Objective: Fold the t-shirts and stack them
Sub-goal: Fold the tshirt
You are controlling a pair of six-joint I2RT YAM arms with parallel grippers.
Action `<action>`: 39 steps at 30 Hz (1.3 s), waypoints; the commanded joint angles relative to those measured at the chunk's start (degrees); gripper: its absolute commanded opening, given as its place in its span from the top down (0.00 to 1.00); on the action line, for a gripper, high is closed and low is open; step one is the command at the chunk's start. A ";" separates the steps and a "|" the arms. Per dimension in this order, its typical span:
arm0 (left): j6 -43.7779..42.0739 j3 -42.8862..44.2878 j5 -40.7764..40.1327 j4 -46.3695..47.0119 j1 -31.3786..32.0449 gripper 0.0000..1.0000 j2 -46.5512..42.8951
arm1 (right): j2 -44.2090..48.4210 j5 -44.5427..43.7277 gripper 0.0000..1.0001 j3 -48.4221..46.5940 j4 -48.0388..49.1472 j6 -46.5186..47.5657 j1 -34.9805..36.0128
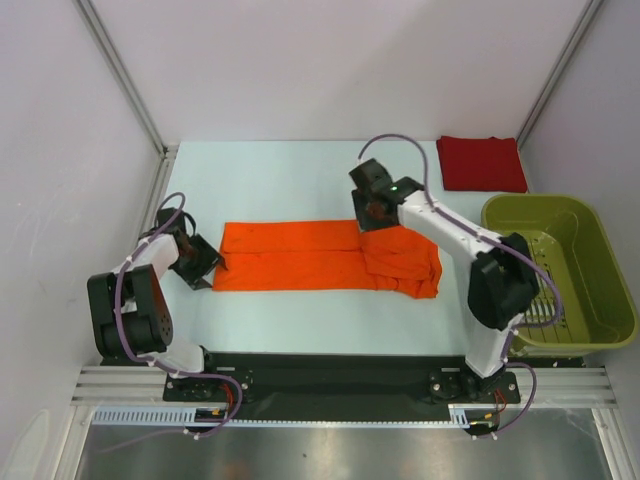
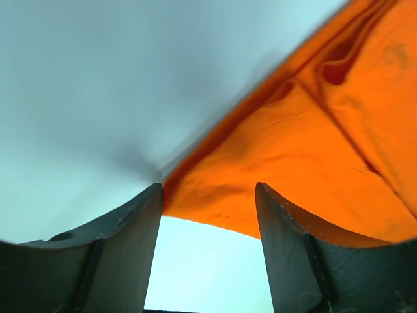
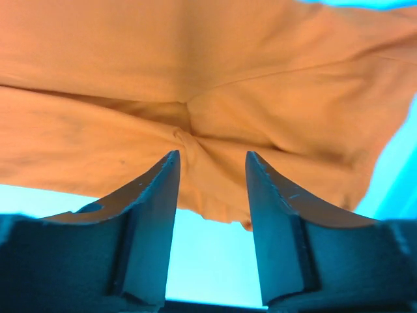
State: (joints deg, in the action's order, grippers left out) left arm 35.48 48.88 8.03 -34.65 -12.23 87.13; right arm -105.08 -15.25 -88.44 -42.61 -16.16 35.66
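The orange t-shirt [image 1: 300, 256] lies in the middle of the table as a long flat strip, its right end doubled over. The dark red t-shirt [image 1: 481, 163] lies folded as a small rectangle at the back right. My left gripper [image 1: 212, 264] is open at the strip's left end; in the left wrist view [image 2: 208, 195] the orange edge [image 2: 293, 150] lies just ahead of the fingertips. My right gripper [image 1: 373, 218] is open over the strip's far edge near the doubled part; in the right wrist view [image 3: 212, 160] its fingers stand over bunched orange cloth [image 3: 195, 65].
An olive-green plastic basket [image 1: 535, 201] stands at the right edge of the table, beside the right arm's elbow. White walls with metal posts close in the back and sides. A black rail runs along the near edge.
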 commanded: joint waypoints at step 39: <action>-4.11 2.71 -7.86 2.57 -12.82 1.00 5.76 | 13.32 24.39 0.59 27.61 -9.34 -4.66 -16.42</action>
State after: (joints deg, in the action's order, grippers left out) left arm 34.11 51.22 7.75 -35.07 -23.00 92.82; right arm -92.25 6.61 -62.13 -52.97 -19.84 18.74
